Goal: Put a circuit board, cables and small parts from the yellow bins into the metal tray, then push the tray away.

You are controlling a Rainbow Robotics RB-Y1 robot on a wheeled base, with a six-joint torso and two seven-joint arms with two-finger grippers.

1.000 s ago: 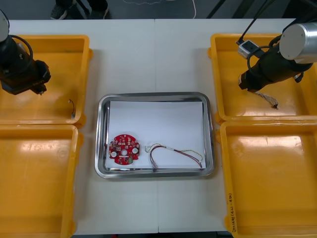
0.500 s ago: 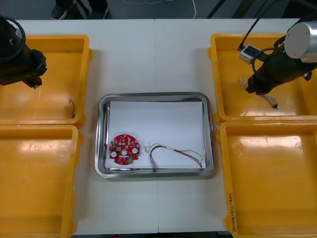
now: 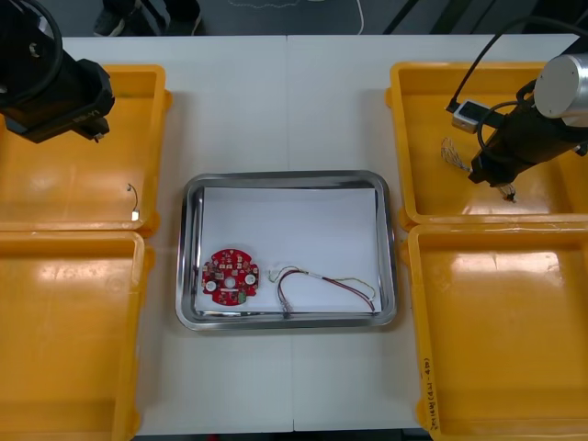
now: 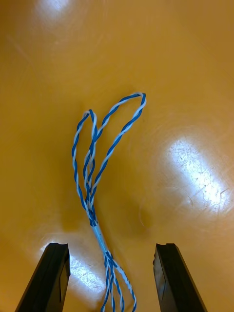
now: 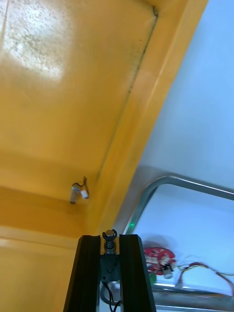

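Light worktop (image 3: 276, 101) carries four yellow bins, two at each side, with a metal tray (image 3: 188, 248) between them, white inside.

On that white floor, near the tray's front left corner, lies a round red circuit board (image 3: 230, 276). Just beside it, toward the robot's right, a red and yellow cable (image 3: 322, 280) lies in a loose loop along the front wall.

Over the far left bin (image 3: 158, 92) hangs the left end effector (image 5: 110, 239). Its black fingers are drawn close together, pinching a small black part with thin wires, whose metal pin and spring poke up just past the fingertips. Beyond the tips, on the bin's floor near the wall that faces the tray, rests a small metal part (image 5: 78, 191) with a short dark wire. It lies apart from the fingers.

In the far right bin (image 3: 423, 119) the right end effector (image 4: 111, 246) is low over the floor with its fingers spread wide. A twisted blue and white cable (image 4: 92, 161) lies flat on the bin's floor. Its bundled strands pass between the two fingers without touching either, and its loops fan out beyond the tips.

Both near bins — left (image 3: 73, 322) and right (image 3: 496, 322) — sit at the worktop's front edge.
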